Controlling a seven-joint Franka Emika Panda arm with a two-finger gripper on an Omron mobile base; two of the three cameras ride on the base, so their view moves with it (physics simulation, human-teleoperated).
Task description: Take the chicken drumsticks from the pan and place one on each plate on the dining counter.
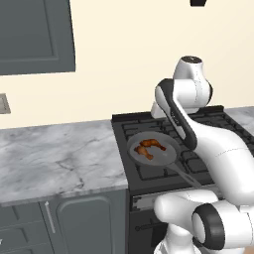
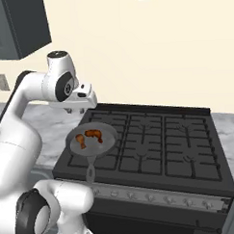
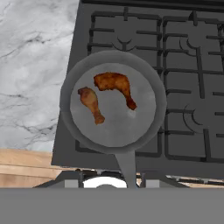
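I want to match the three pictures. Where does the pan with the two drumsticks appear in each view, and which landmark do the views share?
Left base view: the pan lies right of centre, on the front left of the stove, beside the arm.
Right base view: lower left, under the raised hand.
Hand view: centre, handle pointing down.
Shared landmark: the black stove grates.

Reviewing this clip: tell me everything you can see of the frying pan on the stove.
The pan is round, shallow, grey and metallic-looking, with a long thin grey handle reaching toward the stove's front edge. It sits flat on the black grates of the stove, over the front-left burner, beside the marble counter. Two orange-brown drumsticks lie in it, close together, left of centre.
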